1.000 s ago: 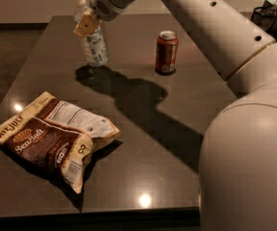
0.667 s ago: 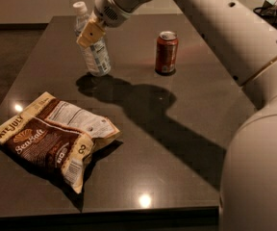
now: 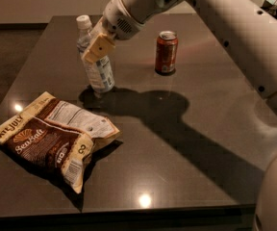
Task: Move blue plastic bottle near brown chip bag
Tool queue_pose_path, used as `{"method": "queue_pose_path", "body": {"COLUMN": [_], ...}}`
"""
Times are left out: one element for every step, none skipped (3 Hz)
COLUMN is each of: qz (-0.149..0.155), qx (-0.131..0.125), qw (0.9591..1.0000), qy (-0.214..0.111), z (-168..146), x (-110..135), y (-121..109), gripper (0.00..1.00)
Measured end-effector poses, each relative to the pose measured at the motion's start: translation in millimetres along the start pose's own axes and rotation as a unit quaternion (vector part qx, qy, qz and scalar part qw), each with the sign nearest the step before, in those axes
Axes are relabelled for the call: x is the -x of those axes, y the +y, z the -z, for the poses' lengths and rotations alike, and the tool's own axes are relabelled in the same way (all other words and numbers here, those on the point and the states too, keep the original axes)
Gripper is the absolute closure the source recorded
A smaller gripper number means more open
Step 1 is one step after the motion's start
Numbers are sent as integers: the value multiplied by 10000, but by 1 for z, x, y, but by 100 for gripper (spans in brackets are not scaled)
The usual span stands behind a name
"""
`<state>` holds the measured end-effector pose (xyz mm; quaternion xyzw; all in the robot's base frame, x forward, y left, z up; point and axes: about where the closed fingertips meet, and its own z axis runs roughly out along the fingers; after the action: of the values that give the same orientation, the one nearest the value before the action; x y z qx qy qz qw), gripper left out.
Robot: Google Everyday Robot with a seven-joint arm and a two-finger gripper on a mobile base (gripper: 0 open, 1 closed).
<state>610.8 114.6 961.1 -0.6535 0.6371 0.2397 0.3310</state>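
The blue plastic bottle point(image 3: 97, 66), clear with a white cap and a pale label, is tilted a little, its base at the dark table. My gripper point(image 3: 96, 48) is shut on the bottle's upper body, with a tan finger pad point(image 3: 99, 48) across its front. The brown chip bag point(image 3: 52, 137) lies flat at the front left of the table, its "Sea Salt" lettering facing up. The bottle is just behind the bag's far right corner, a short gap apart.
A red-orange soda can point(image 3: 166, 52) stands upright to the right of the bottle. My white arm point(image 3: 234, 37) reaches in from the right and casts a broad shadow across the table point(image 3: 201, 143). The table's front edge runs along the bottom.
The gripper has carried the bottle toward the front of the table, closer to the chip bag. The bag and the can have not moved.
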Motion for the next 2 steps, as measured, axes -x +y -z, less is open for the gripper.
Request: {"method": "queue_pose_path", "body": {"qz": [102,188], "qx": [304,558], "qw": [9994,9981], "qy": [-152,-165], "z": [5,-1], "x": [1,-2], "y": [21,39], "gripper": [100,77]}}
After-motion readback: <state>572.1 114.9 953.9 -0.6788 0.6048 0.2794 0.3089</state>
